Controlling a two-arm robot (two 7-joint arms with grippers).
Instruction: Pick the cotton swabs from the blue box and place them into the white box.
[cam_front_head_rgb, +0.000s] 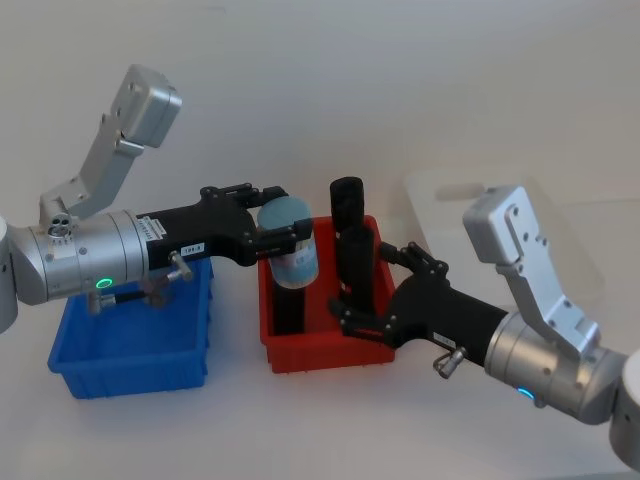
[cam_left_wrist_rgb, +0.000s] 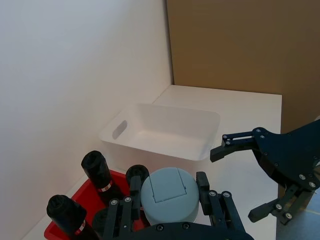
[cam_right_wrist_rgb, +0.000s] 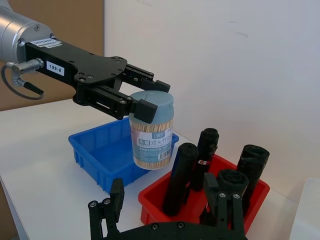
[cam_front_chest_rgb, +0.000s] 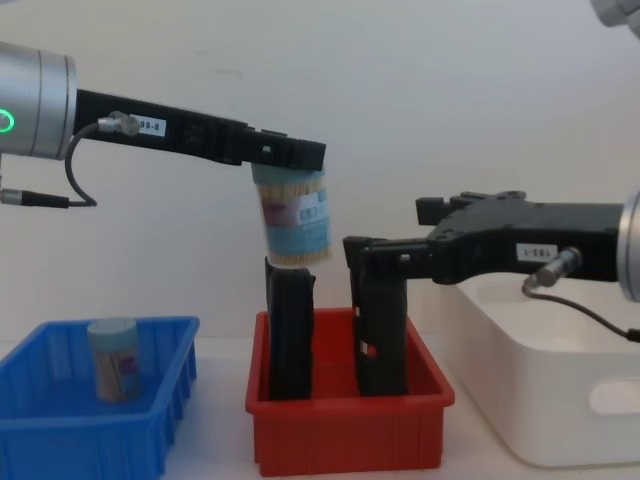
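Above the red bin (cam_front_chest_rgb: 345, 435), the left gripper (cam_front_chest_rgb: 290, 155) reaches out level from the left, clenched on a jar of cotton swabs (cam_front_chest_rgb: 295, 225) that hangs over the black containers (cam_front_chest_rgb: 290, 330). In the chest view its fingers hide the lid. Near the white box (cam_front_chest_rgb: 560, 400), which the frame edge cuts off, the right gripper (cam_left_wrist_rgb: 234, 184) hovers spread wide. A second jar (cam_front_chest_rgb: 113, 358) stands in the blue box (cam_front_chest_rgb: 60, 440)

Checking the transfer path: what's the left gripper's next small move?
Probably hold the jar still at this height for the right gripper to take: left gripper holds it above the black tubes in the red bin; right gripper hangs open by them.
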